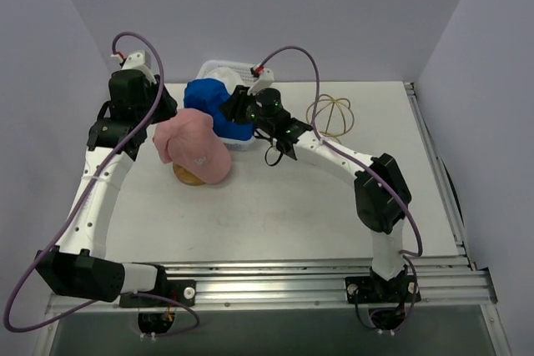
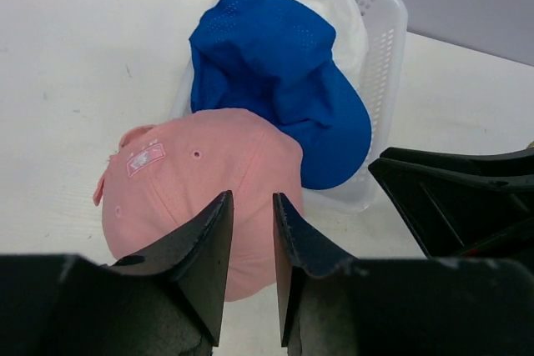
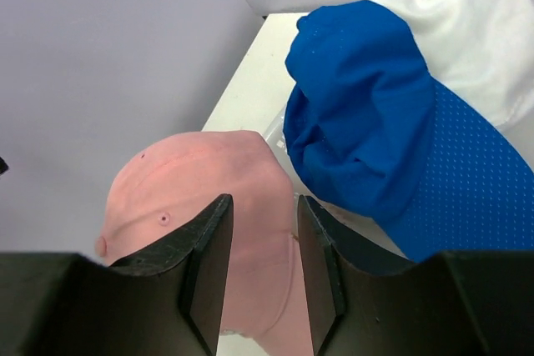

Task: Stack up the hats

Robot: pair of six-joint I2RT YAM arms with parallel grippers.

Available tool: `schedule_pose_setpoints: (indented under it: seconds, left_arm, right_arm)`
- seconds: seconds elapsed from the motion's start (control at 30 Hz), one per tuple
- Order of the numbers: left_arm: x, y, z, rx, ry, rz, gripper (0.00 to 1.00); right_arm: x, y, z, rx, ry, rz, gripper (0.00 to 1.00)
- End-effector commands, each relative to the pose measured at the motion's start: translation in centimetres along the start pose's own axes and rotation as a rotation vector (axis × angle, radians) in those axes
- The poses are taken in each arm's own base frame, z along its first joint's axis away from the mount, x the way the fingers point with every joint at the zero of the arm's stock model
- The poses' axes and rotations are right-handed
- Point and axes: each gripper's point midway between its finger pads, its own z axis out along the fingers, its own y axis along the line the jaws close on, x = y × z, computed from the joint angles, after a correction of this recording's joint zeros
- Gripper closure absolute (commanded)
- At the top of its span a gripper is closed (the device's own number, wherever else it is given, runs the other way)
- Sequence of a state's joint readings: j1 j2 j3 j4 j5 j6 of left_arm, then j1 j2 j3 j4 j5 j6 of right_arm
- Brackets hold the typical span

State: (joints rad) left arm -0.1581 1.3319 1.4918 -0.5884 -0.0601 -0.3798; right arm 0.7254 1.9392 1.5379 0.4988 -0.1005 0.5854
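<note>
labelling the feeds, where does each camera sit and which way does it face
Top external: fixed above and behind the bases, looking down on the table; both arms show.
Left wrist: looks past the left hand down at the pink cap, blue cap and basket; some right arm shows.
Right wrist: looks past the right hand leftward at both caps and a white hat.
Shared: both wrist views show the two caps.

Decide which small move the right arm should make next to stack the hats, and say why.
Probably lower the right gripper onto the pink cap and close on its fabric. It hangs open, holding nothing; the blue cap lies over the white hat in the basket, and the pink cap sits beside the basket.
</note>
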Motion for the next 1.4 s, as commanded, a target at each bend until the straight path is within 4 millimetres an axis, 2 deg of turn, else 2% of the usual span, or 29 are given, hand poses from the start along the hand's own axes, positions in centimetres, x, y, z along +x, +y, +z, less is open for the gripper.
schedule_pose_setpoints:
  seconds: [0.0,0.1,0.13,0.43,0.57,0.83,0.93,0.97,1.0,1.03,1.07,1.1,1.13,1.17,1.2,1.37]
  left_arm:
    - [-1.0,1.6,-1.5,-0.085,-0.028,0.013,0.65]
    - [-1.0,3.1,-2.3,-0.137,-0.038,0.003,0.64]
    - [-1.0,3.3,-2.5,-0.142,-0.040,-0.004,0.64]
    - [-1.9,4.4,-4.3,-0.163,-0.080,-0.013,0.57]
    - [-1.5,4.8,-4.0,-0.174,-0.069,-0.010,0.57]
    - [-0.8,4.7,-2.1,-0.151,-0.031,-0.012,0.56]
    - [-0.4,3.9,-0.8,-0.098,-0.005,0.012,0.56]
    - [-0.2,3.5,-0.5,-0.075,0.008,0.022,0.56]
    - [-0.1,3.4,0.1,-0.066,0.021,0.036,0.56]
    - [0.1,3.5,0.4,-0.063,0.028,0.062,0.56]
    - [0.0,3.3,0.6,-0.049,0.027,0.074,0.56]
    - [0.6,3.2,1.0,-0.034,0.041,0.080,0.56]
    - [0.8,3.3,1.3,-0.030,0.044,0.092,0.55]
    - [0.7,2.7,1.7,0.003,0.035,0.099,0.55]
    - [1.2,2.4,2.1,0.031,0.051,0.100,0.54]
    - [2.6,2.9,3.8,0.017,0.097,0.095,0.54]
  right_arm:
    - [1.5,1.7,1.7,-0.021,0.062,-0.146,0.67]
    - [3.0,1.5,2.8,0.004,0.098,-0.178,0.67]
    - [2.5,1.9,3.1,-0.007,0.087,-0.178,0.68]
    - [6.8,3.1,5.3,-0.074,0.170,-0.192,0.68]
    - [7.9,3.7,5.7,-0.095,0.188,-0.190,0.68]
    - [8.2,5.0,5.5,-0.130,0.190,-0.215,0.68]
    - [7.5,4.6,5.1,-0.104,0.180,-0.214,0.68]
    - [6.5,4.9,4.6,-0.103,0.162,-0.210,0.68]
    - [5.8,4.3,4.4,-0.092,0.152,-0.205,0.68]
    - [6.0,3.7,4.1,-0.079,0.159,-0.202,0.68]
    - [4.6,3.9,3.5,-0.077,0.135,-0.199,0.68]
    - [4.0,3.7,3.1,-0.072,0.128,-0.192,0.67]
    - [4.0,2.5,2.8,-0.054,0.128,-0.186,0.67]
    - [2.6,2.8,2.1,-0.061,0.107,-0.183,0.67]
    - [2.2,2.7,1.7,-0.061,0.104,-0.185,0.67]
    - [-0.6,1.2,-0.1,0.009,0.043,-0.227,0.63]
